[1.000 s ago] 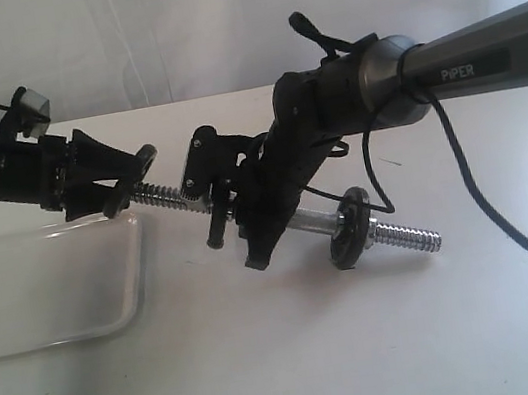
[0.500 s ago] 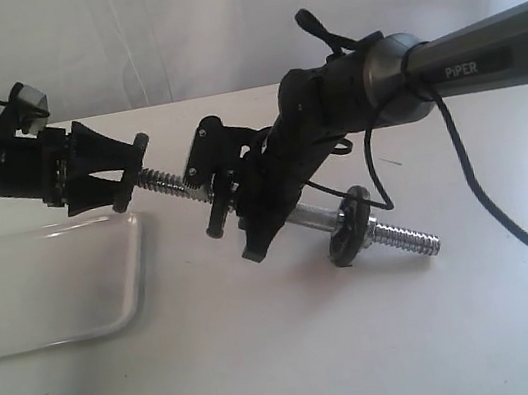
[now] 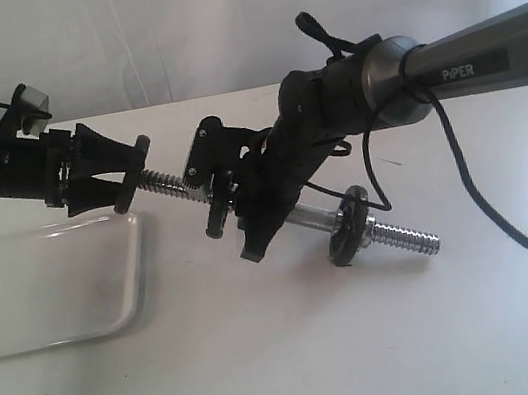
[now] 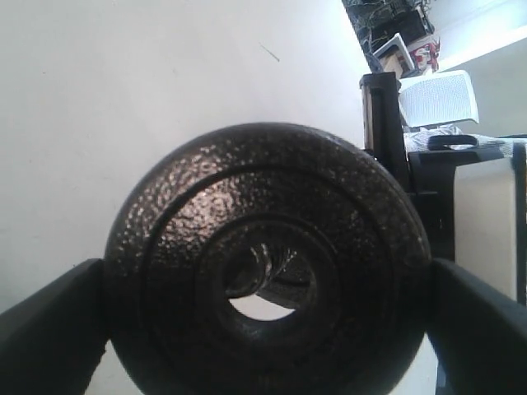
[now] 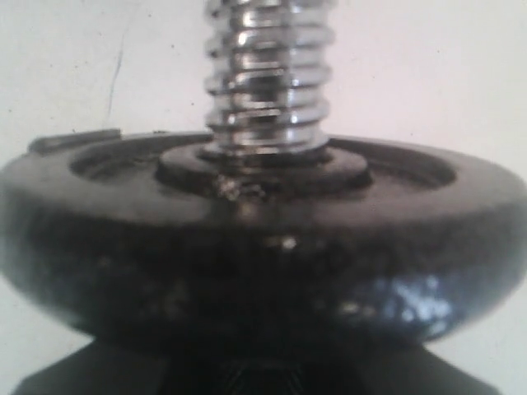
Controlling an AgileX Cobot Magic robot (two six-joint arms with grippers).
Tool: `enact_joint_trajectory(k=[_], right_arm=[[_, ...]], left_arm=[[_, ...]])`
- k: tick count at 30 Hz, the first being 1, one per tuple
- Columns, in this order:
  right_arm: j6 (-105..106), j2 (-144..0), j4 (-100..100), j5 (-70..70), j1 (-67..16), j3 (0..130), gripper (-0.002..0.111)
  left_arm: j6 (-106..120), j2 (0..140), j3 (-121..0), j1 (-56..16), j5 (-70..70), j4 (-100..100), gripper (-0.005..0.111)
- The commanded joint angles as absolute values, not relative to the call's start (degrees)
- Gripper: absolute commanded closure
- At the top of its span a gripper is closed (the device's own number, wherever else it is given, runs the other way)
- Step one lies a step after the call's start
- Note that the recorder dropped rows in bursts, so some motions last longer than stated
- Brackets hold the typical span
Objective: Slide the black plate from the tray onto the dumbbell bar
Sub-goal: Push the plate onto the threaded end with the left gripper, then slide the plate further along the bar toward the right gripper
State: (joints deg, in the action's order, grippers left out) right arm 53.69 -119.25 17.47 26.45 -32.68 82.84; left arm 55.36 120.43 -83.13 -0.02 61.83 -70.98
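Left wrist view: left claw (image 4: pixel 265 317) is spread wide around the black plate (image 4: pixel 268 206), gripping it across the rim on opposite sides, face-on to the camera. The threaded tip of the dumbbell bar (image 4: pixel 262 263) shows through the centre hole, sitting high in it rather than centred. The rim grip leaves the hole unobstructed, which is likely the reason for it.

Exterior view: the plate hangs in the air at the bar's left threaded end, left of the tabletop's (image 3: pixel 274 378) middle. It is clear of the tray (image 3: pixel 45 285), which lies by the left edge. How far the tip has entered the hole cannot be told.

Right claw (image 3: pixel 242 216) is clamped on the bar about mid-length and holds it tilted. The left end is raised toward the plate. The right end is low toward the right edge, and contact with the tabletop is unclear. Judgement: lifting that end gives a free tip to thread over.

A second disc (image 3: pixel 350 227) already sits on the bar near its right end. The right wrist view shows it ringed around the threads.

Judgement: next comes a push along the bar's tilted axis. The hub could snag on the coarse threads if the hole stays off-centre.
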Motion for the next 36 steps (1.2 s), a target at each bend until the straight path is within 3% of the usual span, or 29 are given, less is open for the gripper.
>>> enact_joint_trajectory(k=[1, 36], right_arm=[[53.7, -111.5, 19.9, 21.9, -32.5, 84.5, 0.108], [54.1, -111.4, 19.8, 22.4, -32.5, 84.5, 0.108]], left_arm=[[55.4, 119.5, -83.4, -0.7, 66.4, -74.0, 0.107], [59.0, 124.4, -83.4, 4.1, 70.0, -82.7, 0.107]])
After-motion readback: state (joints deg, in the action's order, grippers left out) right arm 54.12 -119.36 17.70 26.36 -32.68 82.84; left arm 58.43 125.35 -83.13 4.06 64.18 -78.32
